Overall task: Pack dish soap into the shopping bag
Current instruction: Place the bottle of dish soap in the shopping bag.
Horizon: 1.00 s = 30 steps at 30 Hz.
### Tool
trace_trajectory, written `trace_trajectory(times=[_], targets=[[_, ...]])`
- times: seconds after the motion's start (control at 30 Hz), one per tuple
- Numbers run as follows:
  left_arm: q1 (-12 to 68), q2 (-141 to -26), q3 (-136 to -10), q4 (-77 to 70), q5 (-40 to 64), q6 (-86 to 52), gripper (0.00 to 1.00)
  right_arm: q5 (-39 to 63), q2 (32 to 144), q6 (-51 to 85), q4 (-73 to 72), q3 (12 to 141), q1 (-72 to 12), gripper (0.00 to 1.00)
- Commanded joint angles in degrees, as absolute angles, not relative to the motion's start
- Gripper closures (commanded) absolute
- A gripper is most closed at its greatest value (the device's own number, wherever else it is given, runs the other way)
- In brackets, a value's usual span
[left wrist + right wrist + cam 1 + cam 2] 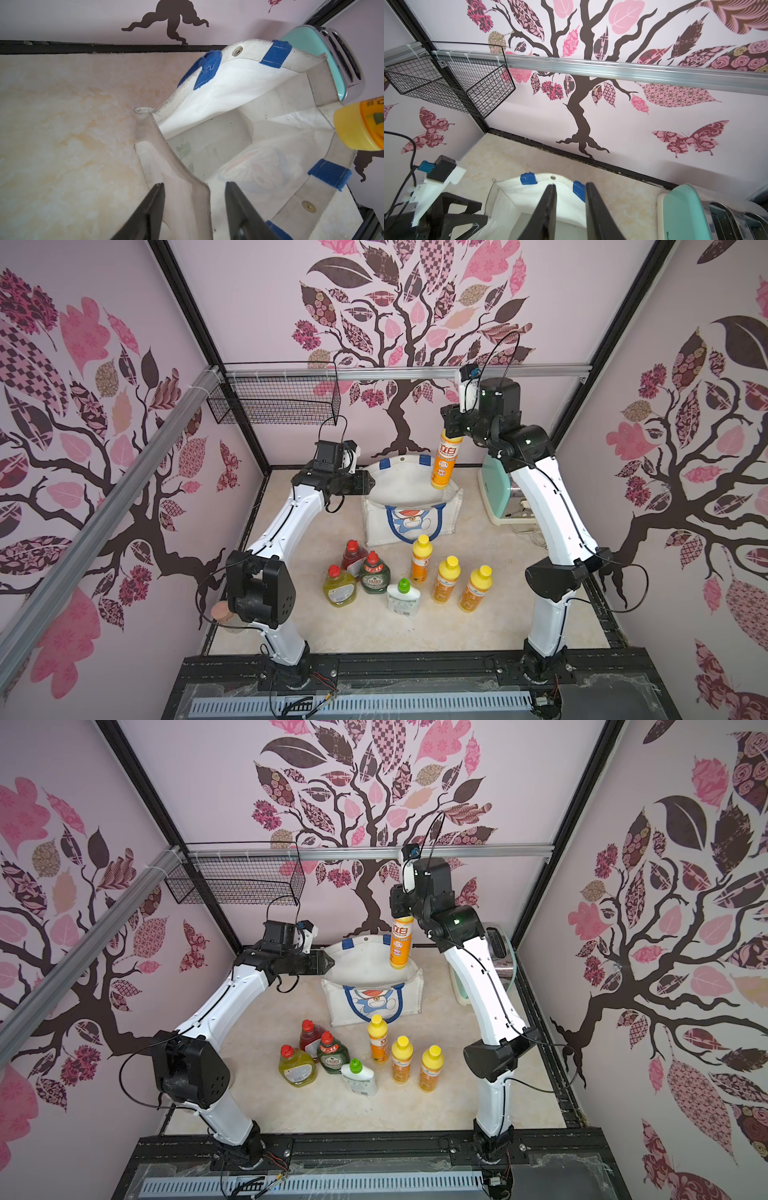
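Left tool (194, 184) straddles shopping bag (228, 89) wall, clear only wrist-side.

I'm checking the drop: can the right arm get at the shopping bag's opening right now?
Probably yes. The right gripper holds an orange bottle above the shopping bag, whose mouth gapes open; the left gripper straddles the opposite side wall, out of the way.
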State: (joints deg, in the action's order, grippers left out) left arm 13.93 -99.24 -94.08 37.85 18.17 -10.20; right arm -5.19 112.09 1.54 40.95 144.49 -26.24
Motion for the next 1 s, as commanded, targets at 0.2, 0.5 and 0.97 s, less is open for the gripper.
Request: trace_trajectory(times=[0.2,0.5,0.97], targets=[[14.28,-100.04,-96.67,41.30,19.12,-8.51,0.57,-3.92,116.54,0.35,28.68,147.65,-26.32,1.00],[14.24,-101.60,-98.12,42.25,22.90,-7.81,0.72,-8.63,120.68,-2.68,27.70,147.39,-26.36,1.00],[14.24,-100.55,-97.35,41.86,22.97,-7.31,0.68,-12.09,120.56,-1.87,21.94,138.04,-25.32,1.00]])
